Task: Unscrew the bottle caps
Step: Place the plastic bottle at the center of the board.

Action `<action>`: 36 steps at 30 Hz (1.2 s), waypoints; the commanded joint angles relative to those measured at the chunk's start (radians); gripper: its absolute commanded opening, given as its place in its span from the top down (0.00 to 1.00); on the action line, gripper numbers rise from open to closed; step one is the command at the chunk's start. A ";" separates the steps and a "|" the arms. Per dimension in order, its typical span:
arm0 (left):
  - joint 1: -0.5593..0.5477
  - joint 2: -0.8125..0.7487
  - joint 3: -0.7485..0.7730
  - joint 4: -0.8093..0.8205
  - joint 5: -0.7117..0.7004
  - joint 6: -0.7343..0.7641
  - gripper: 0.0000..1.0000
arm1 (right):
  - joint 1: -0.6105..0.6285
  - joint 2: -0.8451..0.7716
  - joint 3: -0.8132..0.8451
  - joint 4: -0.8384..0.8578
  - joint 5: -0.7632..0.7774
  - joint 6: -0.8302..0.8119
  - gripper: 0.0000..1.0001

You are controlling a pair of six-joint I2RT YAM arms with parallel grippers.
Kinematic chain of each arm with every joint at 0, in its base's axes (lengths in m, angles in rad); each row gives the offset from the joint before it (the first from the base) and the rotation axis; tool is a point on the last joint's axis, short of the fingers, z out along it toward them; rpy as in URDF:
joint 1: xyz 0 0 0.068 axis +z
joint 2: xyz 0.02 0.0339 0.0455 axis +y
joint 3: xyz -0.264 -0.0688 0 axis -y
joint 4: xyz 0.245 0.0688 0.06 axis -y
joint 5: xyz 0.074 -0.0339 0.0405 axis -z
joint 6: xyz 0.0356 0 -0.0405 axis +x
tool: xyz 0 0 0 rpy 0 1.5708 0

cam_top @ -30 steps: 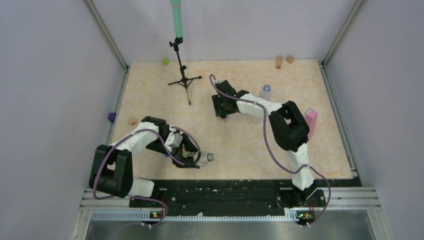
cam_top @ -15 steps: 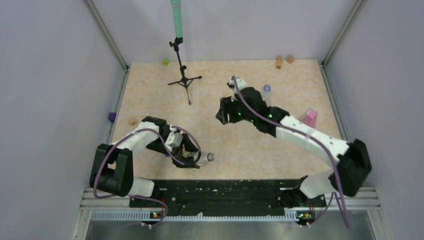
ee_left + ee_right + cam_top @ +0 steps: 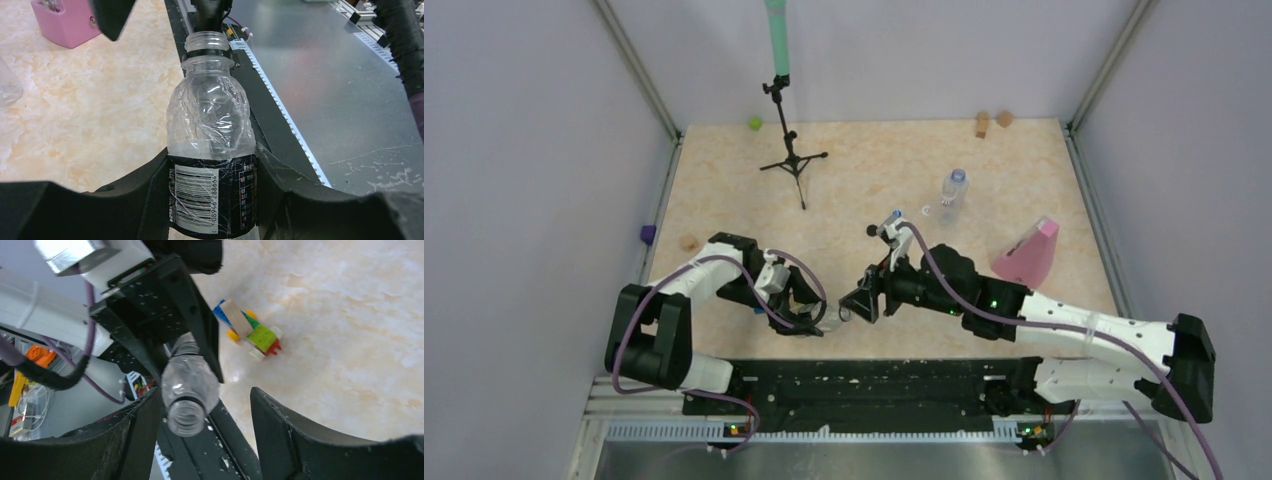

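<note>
**Right arm swings in on a bottle whose neck is already bare**

The left gripper (image 3: 215, 202) has not moved. It stays clamped on the black-labelled bottle (image 3: 210, 120), held level near the front edge of the table (image 3: 724, 190) with its neck toward the other arm. Within the last second the right arm has swept from the middle of the table down to that neck. The right gripper (image 3: 200, 407) now has its jaws apart on either side of it, widened on the way in and touching nothing that can be seen.

Both wrist views show the threaded mouth (image 3: 206, 41) with no cap on it, so this bottle seems already dealt with. A small dark dot (image 3: 869, 230) lies where the right gripper hovered a second ago. It is too small to tell whether it is that cap.

The second bottle (image 3: 952, 192) stands upright, well apart toward the far right. Its blue cap (image 3: 959, 175) is on, so it is likely the work that remains.
</note>
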 commanded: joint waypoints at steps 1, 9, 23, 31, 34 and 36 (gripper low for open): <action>0.007 0.009 0.004 -0.050 0.149 0.269 0.99 | 0.084 0.028 0.071 0.036 0.095 -0.023 0.36; 0.008 0.002 0.006 -0.051 0.151 0.265 0.99 | 0.136 0.111 0.098 0.001 0.166 -0.011 0.38; 0.019 0.006 0.009 -0.051 0.150 0.264 0.98 | 0.163 0.091 0.024 0.067 0.088 0.042 0.41; 0.022 0.008 0.010 -0.051 0.151 0.261 0.98 | 0.163 0.073 0.013 0.067 0.093 0.042 0.55; 0.022 0.008 0.009 -0.051 0.151 0.260 0.97 | 0.163 0.092 0.023 0.066 0.093 0.032 0.74; 0.023 0.007 0.010 -0.051 0.151 0.260 0.85 | 0.163 0.100 0.028 0.066 0.090 0.026 0.89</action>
